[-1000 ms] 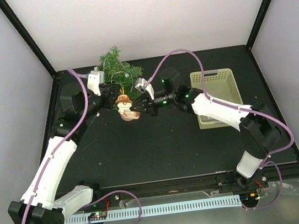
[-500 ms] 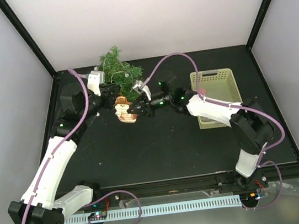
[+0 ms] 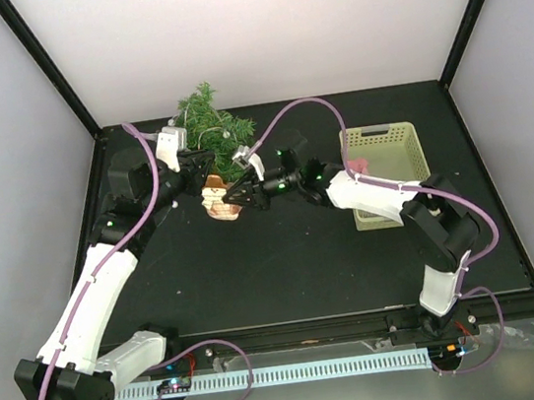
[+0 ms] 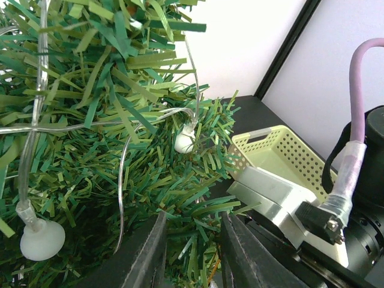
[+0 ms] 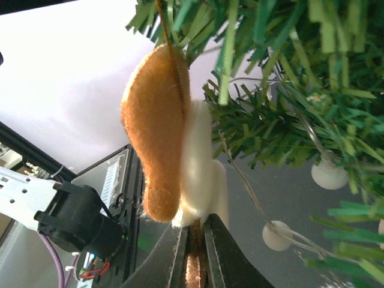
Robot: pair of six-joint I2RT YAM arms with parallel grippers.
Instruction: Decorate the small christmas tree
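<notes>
Top external view shows the small christmas tree (image 3: 209,126) at the upper centre, at the far edge of the counter (image 3: 286,267); it looks light, with springy, bristly twigs that give way and a base that could slide or tip, so I judge it best steadied low on a stout branch or the trunk. Right hand (image 5: 193,237) is clamped on the lower edge of a soft felt snowman ornament (image 5: 157,132) against the foliage, while the left hand (image 4: 187,255) sits among the needles, jaws slightly apart, and I cannot tell whether they pinch a twig. Trunk and base are hidden, and the ornament's cord runs out of the top of the right wrist view.
</notes>
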